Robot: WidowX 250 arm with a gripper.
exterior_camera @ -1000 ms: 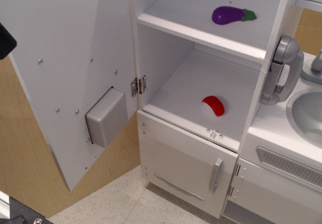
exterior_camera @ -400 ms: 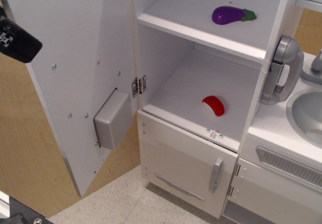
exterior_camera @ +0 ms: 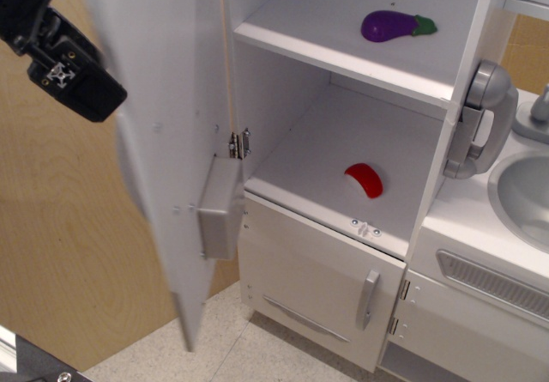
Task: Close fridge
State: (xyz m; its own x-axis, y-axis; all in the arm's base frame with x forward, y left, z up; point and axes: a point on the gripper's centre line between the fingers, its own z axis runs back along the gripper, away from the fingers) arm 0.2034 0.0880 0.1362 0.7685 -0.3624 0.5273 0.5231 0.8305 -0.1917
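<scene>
The fridge (exterior_camera: 343, 133) is a tall white cabinet with white shelves, standing open. Its tall white door (exterior_camera: 167, 142) hangs on the left hinge and is swung partway, nearly edge-on to the camera and blurred. The grey box of the dispenser (exterior_camera: 219, 219) shows on its inner face. My black gripper (exterior_camera: 64, 64) is at the upper left, behind the door's outer face, touching or very close to it. Its fingers are not distinguishable. A purple eggplant (exterior_camera: 395, 26) lies on the upper shelf and a red piece (exterior_camera: 364, 178) on the lower shelf.
A shorter white lower door (exterior_camera: 322, 283) with a small grey handle is shut below. A grey toy phone (exterior_camera: 480, 120) hangs on the fridge's right wall. A grey sink (exterior_camera: 523, 197) is at the right. A wooden wall (exterior_camera: 60, 245) is at the left.
The door has swung from wide open toward the fridge. The gripper has moved right and into view behind the door, following it.
</scene>
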